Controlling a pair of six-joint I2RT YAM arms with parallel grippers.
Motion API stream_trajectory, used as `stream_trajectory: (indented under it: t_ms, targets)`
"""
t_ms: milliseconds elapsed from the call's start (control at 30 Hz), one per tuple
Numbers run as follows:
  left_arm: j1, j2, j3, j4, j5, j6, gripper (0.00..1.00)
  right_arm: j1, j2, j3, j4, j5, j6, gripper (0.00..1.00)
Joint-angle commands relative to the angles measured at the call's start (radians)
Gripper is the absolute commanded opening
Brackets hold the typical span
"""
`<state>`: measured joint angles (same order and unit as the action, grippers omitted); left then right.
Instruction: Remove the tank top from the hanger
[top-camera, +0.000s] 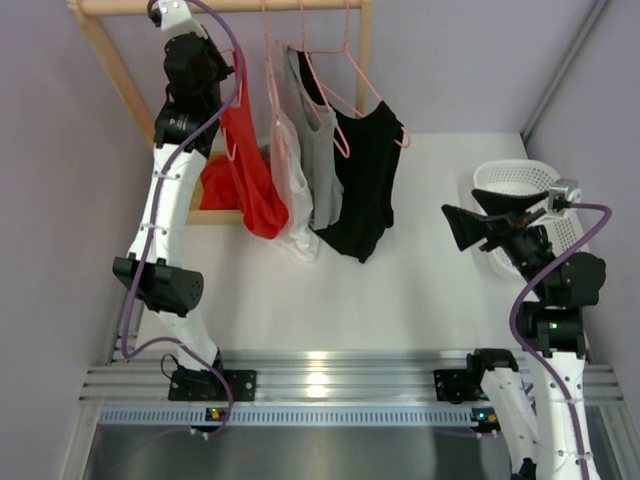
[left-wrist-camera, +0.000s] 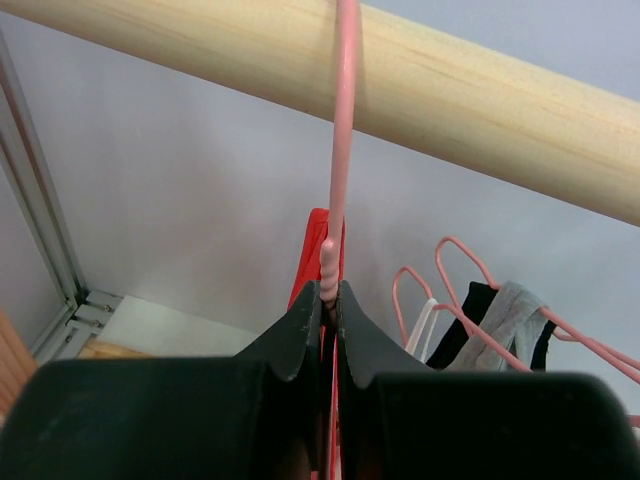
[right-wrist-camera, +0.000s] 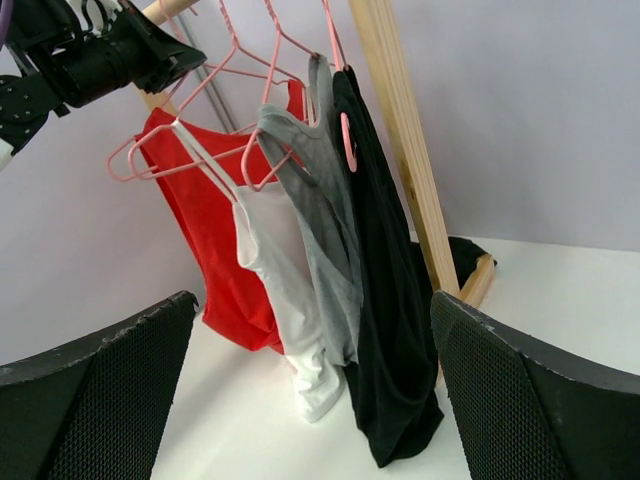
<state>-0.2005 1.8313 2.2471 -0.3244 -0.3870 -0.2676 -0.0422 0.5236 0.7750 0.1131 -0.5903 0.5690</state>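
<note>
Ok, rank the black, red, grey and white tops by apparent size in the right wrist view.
1. black top, largest.
2. red top.
3. grey top and white top: these look about alike and both are partly overlapped, so they are not ranked.

Left wrist view: the left claw (left-wrist-camera: 331, 292) is hiding the pink hanger (left-wrist-camera: 343, 130) below its neck and most of the red tank top (left-wrist-camera: 311, 245). From above, the right arm (top-camera: 548, 275) is covering the white basket (top-camera: 522, 178) on its 6 o'clock side; the hanger hooks (top-camera: 302, 25) are running off at 12 o'clock.
</note>
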Motion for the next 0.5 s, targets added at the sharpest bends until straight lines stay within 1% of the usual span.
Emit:
stream_trajectory:
  t_ms: [0,133,333,400,467]
  targets:
    - [0.003,-0.033,-0.021,0.042,-0.043,0.014,0.0,0.01,-0.004,0.06,-0.007,-0.017,-0.001,0.99]
    - [0.003,-0.066,-0.046,0.096,-0.021,0.033,0.0,0.01,-0.004,0.064,-0.007,-0.022,0.002,0.99]
    - [0.003,-0.127,-0.041,0.169,0.004,0.073,0.0,0.01,0.0,0.078,-0.021,-0.031,-0.007,0.99]
    - [0.003,-0.167,-0.05,0.174,0.007,0.073,0.0,0.01,-0.002,0.076,-0.023,-0.031,-0.009,1.0]
    - [0.003,-0.219,-0.092,0.209,0.02,0.074,0.0,0.01,-0.004,0.073,-0.024,-0.032,-0.008,0.99]
